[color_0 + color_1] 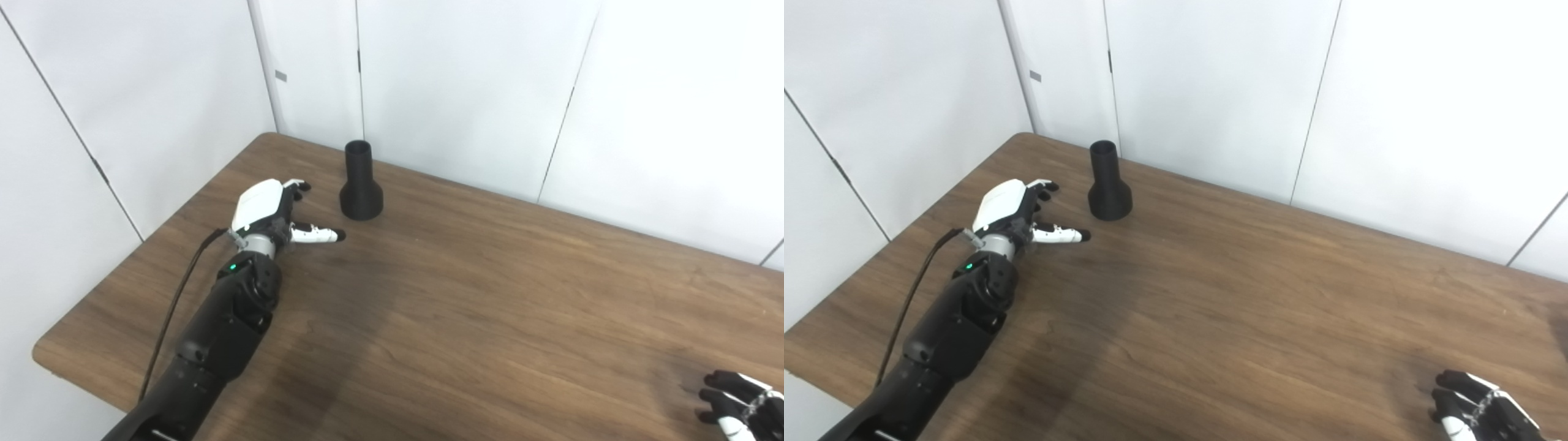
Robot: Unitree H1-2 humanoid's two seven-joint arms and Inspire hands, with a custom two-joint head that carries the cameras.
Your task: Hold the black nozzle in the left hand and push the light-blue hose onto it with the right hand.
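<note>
The black nozzle (361, 182) stands upright on its wide base near the far left of the wooden table (490, 294), narrow open end up. My left hand (269, 211) hovers just left of it, open, thumb stretched toward the nozzle's base and a small gap between them. Only part of my right hand (1476, 407) shows at the bottom right corner, low over the table, fingers apart and holding nothing. No light-blue hose appears in either view.
White wall panels (465, 79) close off the table's far and left sides. The table's rounded left corner (43, 355) lies near my left forearm. A black cable (177, 300) runs along that arm.
</note>
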